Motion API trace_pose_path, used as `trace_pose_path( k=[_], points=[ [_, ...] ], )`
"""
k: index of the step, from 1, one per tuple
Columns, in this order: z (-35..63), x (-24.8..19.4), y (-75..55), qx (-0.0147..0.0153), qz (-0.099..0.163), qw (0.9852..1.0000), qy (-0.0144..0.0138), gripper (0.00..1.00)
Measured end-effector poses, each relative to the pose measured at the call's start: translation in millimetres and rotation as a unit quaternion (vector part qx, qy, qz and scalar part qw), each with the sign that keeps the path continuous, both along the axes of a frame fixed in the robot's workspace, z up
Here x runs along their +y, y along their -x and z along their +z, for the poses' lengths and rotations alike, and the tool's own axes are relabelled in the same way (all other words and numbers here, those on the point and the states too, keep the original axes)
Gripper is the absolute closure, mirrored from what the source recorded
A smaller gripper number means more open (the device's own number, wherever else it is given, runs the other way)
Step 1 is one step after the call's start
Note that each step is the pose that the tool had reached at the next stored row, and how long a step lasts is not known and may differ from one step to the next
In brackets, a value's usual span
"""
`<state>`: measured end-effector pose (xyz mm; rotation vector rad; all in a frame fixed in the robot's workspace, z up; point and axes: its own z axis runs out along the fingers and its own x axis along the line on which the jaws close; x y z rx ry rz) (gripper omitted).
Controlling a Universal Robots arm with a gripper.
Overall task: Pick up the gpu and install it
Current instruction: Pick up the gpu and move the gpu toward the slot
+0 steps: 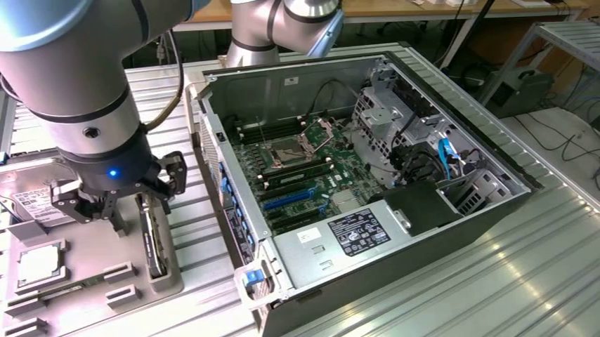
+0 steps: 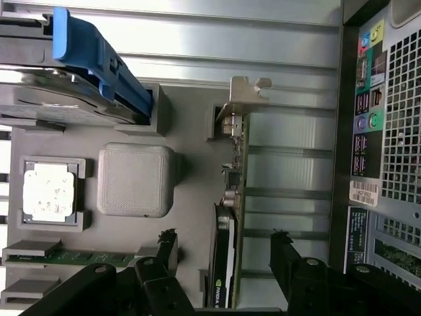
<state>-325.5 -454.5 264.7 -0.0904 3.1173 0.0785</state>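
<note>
Gripper (image 2: 223,239) spread wide over the gpu (image 2: 235,178)
The card stands on edge in a slot of the grey tray (image 1: 89,256), just beside the computer case (image 1: 281,91), on the exterior view's left; in the wrist view it lies between the two fingers, apart from both
</note>
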Motion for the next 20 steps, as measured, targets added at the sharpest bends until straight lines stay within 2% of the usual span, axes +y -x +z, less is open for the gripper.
trace_pose_path(
  k=[8, 20],
  points=[
    [-7.4, -5.9, -1.0, -0.0001, -0.007, 1.0000, -0.0001, 0.32],
    [-26.5, -5.9, -6.2, 0.0000, -0.008, 1.0000, 0.0000, 0.32]
  ],
)
